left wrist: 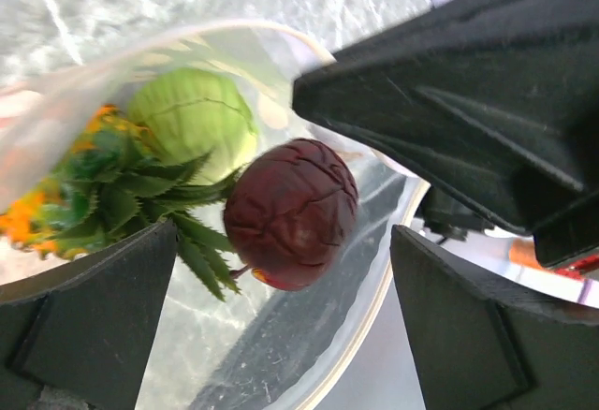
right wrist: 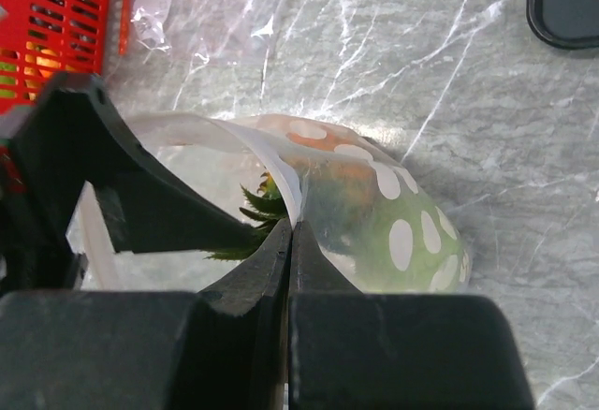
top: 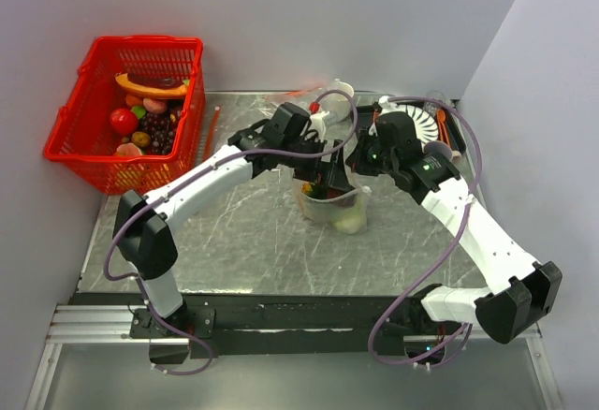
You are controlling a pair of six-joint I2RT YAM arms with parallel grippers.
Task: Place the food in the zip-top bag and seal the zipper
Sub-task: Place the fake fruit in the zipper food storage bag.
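Marble tabletop, crinkly clear zip-top bag tight in right end effector, left end effector agape

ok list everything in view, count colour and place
zip-top bag: one, clear, table centre
round fruit: one, light green, inside bag
leafy tuft: one, dark green, inside bag
wrinkled piece: one, dark purple-red, at bag mouth
basket: one, red, far left, toy foods inside
second bag: one, clear with orange-red strip, beside basket
tray: one, black, far right
table: one, grey marbled, under everything
left hand: one, black, open over bag mouth
right hand: one, black, shut on bag rim
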